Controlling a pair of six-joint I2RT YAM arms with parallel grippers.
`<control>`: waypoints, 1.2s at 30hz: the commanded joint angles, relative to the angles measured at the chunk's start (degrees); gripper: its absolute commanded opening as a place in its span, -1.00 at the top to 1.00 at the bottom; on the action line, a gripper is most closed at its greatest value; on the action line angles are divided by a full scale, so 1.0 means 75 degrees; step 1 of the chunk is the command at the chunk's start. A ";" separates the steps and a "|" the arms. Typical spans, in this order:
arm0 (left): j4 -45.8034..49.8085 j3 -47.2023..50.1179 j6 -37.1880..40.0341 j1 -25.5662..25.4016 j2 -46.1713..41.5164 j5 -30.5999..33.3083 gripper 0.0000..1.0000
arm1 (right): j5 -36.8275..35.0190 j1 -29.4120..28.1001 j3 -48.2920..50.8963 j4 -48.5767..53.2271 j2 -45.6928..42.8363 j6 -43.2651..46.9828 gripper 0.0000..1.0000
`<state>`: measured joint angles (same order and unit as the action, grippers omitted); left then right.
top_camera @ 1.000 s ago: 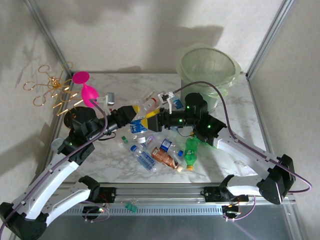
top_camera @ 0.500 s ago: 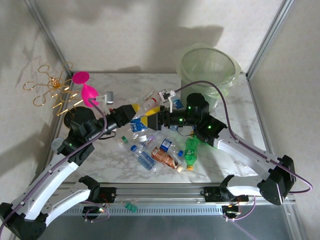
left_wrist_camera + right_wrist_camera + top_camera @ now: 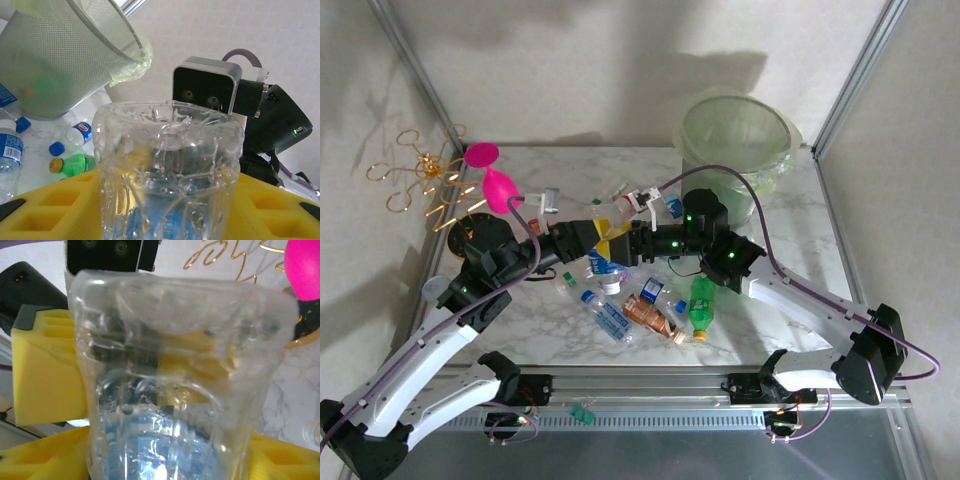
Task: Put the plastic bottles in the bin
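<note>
Your tools have drawn together: left tool (image 3: 598, 236) pinches the clear bottle (image 3: 167, 170); right tool (image 3: 628, 242) straddles it, and you cannot tell whether it grips.

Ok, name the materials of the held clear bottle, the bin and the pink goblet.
Clear bottle: thin transparent plastic, dented, glossy glints. Bin: fine wire mesh, seemingly metal, with pale-green translucent plastic liner. Pink goblet: probably glossy opaque plastic; uniform colour.
</note>
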<state>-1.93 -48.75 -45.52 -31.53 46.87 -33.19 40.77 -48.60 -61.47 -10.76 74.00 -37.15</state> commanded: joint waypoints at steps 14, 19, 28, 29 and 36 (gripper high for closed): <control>0.0150 -0.0695 0.0497 -0.0093 -0.0324 0.0670 -0.99 | -0.0484 0.0222 0.0157 0.0631 -0.0368 0.0320 -0.09; 0.1404 -0.1153 0.1487 -0.0086 -0.0429 0.2122 -0.99 | -0.2707 0.0503 -0.0372 0.2086 -0.0772 0.0894 -0.10; 0.3817 -0.1528 0.2203 -0.0089 0.0575 0.4850 -0.99 | -0.5848 0.1568 -0.2211 0.4329 -0.0564 0.1910 -0.12; 0.3891 -0.1483 0.2255 -0.0084 0.0683 0.4844 -0.98 | -0.6041 0.1698 -0.2456 0.4483 -0.0471 0.1969 -0.12; 0.3735 -0.0904 0.2608 -0.0104 0.0857 0.4947 -0.97 | -0.6965 0.2637 -0.3807 0.4796 0.0237 0.2520 -0.12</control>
<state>25.43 -57.01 -28.69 -31.83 54.33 1.19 -5.54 -30.72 -86.37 22.79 73.28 -21.74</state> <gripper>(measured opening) 0.988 0.562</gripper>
